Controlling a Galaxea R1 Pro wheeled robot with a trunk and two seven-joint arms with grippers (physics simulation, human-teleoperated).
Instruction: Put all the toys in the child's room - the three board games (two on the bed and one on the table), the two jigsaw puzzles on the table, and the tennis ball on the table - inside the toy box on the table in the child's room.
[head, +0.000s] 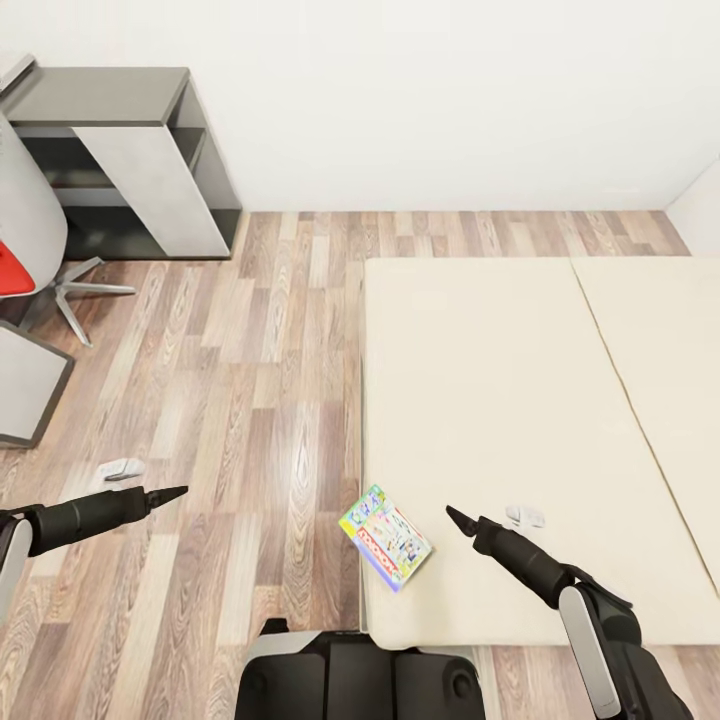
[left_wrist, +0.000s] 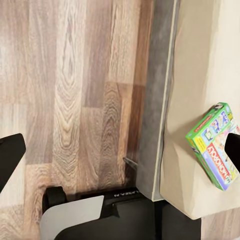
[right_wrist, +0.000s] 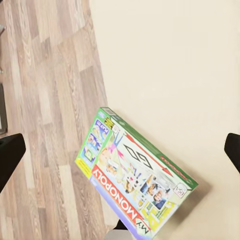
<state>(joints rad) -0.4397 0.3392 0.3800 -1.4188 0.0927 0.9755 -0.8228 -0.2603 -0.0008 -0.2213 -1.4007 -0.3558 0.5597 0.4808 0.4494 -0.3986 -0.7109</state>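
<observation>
A green-white-red board game (head: 386, 535), lettered "MONOPOLY", lies flat on the bed (head: 520, 400) at its near corner, hanging slightly over the edge above the wood-plank floor (head: 250, 400); nothing contains it. The right gripper (right_wrist: 120, 152) hovers above it, fingers spread wide and empty, the box lying between and beyond the fingertips; the left gripper (left_wrist: 120, 155) hangs over the floor just beside the bed's edge, fingers likewise parted, holding nothing, the game beside one fingertip (left_wrist: 232, 150).
</observation>
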